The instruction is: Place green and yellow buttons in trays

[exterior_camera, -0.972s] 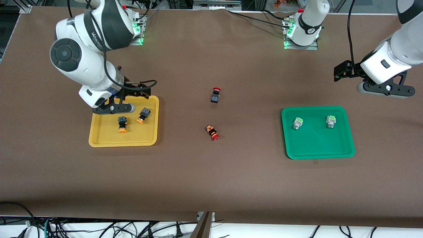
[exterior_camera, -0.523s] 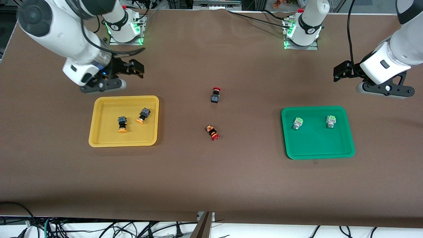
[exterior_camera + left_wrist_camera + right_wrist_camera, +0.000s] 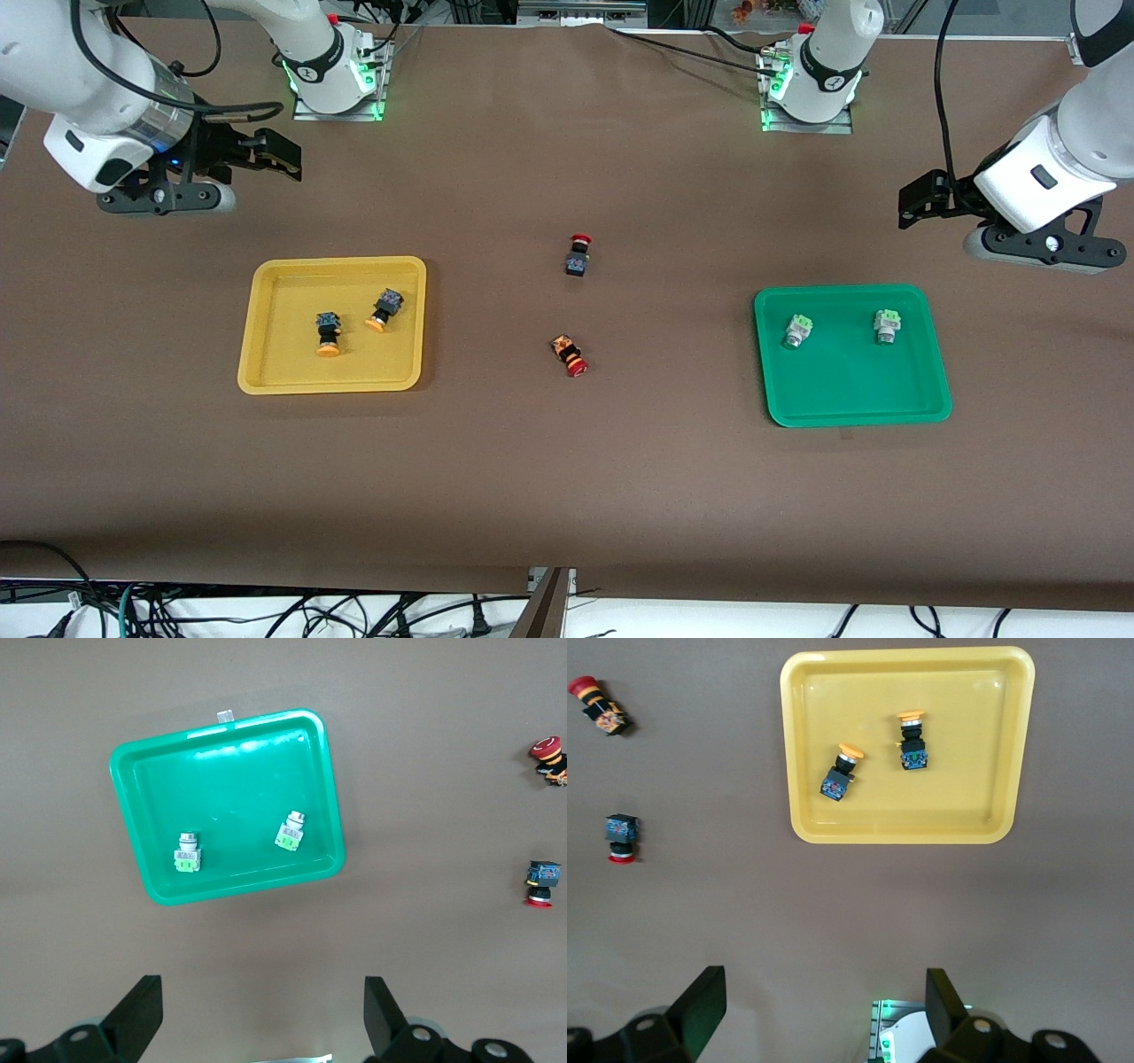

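Two yellow-capped buttons [image 3: 328, 335] [image 3: 383, 310] lie in the yellow tray [image 3: 266, 372]. They also show in the right wrist view [image 3: 841, 775] [image 3: 912, 742], as does the yellow tray [image 3: 966, 806]. Two green-capped buttons [image 3: 796, 330] [image 3: 886, 325] lie in the green tray [image 3: 850, 412], and show in the left wrist view [image 3: 186, 853] [image 3: 290, 831] with the green tray [image 3: 239, 780]. My right gripper [image 3: 164, 197] [image 3: 824, 1019] is open and empty, high over bare table beside the yellow tray. My left gripper [image 3: 1032, 246] [image 3: 263, 1019] is open and empty, high over bare table beside the green tray.
Two red-capped switches lie on the table between the trays: one [image 3: 578, 255] farther from the front camera, one [image 3: 570, 354] nearer. They also show in the wrist views [image 3: 549, 760] [image 3: 541, 883] [image 3: 598, 704] [image 3: 620, 837]. The arm bases [image 3: 332, 66] [image 3: 811, 84] stand along the table's back edge.
My right gripper has risen from over the yellow tray and drawn back toward the right arm's end of the table, empty. The left arm has barely shifted. The buttons have not moved.
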